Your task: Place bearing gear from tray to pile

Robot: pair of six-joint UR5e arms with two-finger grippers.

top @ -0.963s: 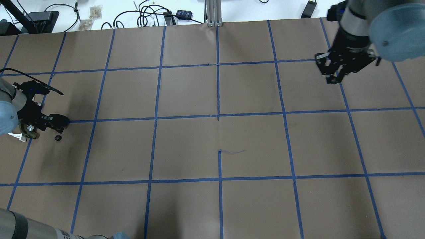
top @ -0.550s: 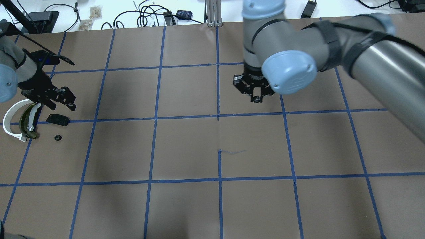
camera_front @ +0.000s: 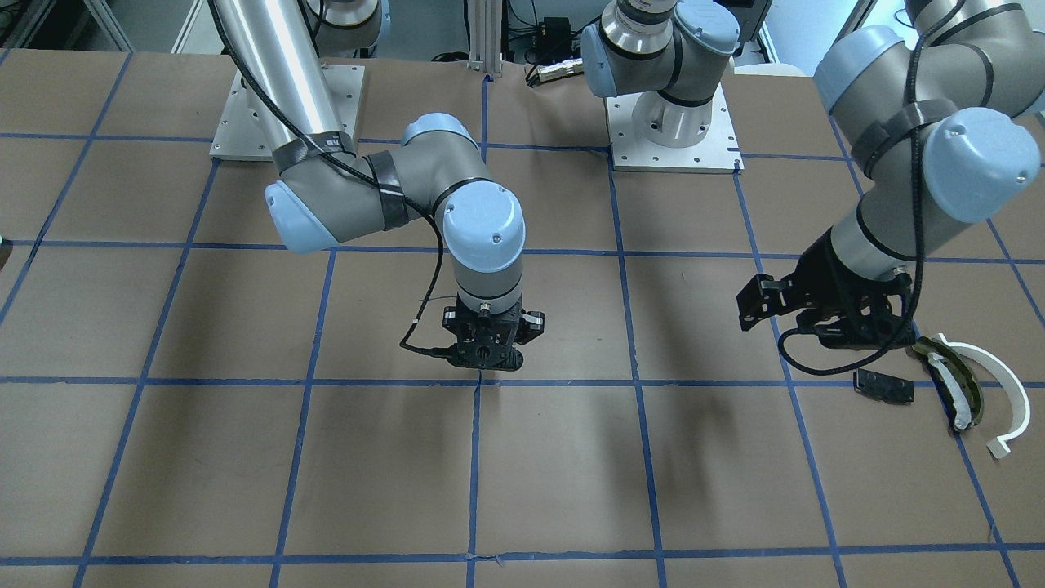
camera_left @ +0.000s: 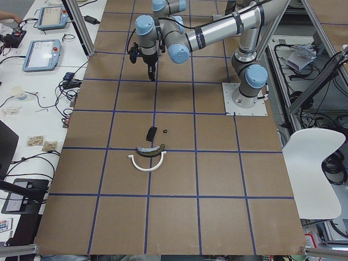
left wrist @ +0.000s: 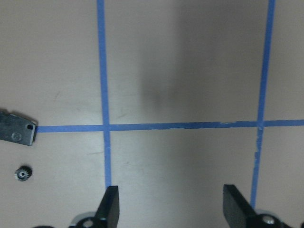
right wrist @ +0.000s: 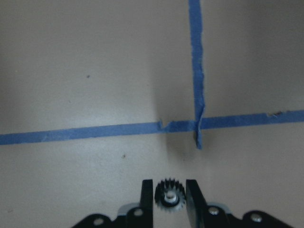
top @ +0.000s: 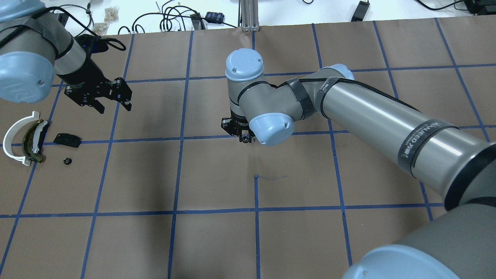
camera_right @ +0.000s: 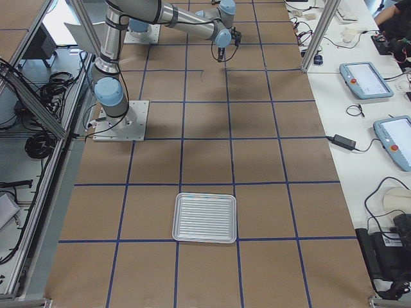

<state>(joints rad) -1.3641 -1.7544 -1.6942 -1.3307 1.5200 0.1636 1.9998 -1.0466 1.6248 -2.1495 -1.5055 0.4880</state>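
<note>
At the far left the pile lies just as it did a second ago: white arc, olive piece and black plate. A small gear already sits near the plate. None of them has shifted.

Next comes the left tool. A second ago it sat low over the plate and hid it. Since then it has risen and drawn off up and to the right. It now hangs released, fingers spread with nothing between them, apart from the pile. I judge it is clearing the way.

Near the middle, the right tool has made the big move. From the far right of the bench it has swept across the centre line. It is clenched on the bearing gear, pinching the toothed rim between its two fingers, over the bench by a tape crossing. So the gear is off the tray and roughly halfway along, still well apart from the pile. The rest of the carry and the set-down remain.

The tray sits at the bench's far right end and shows only in the right side view.

White lettering runs along the right arm by a black band, but it is slanted and I cannot read it surely. Nothing else is legible.
</note>
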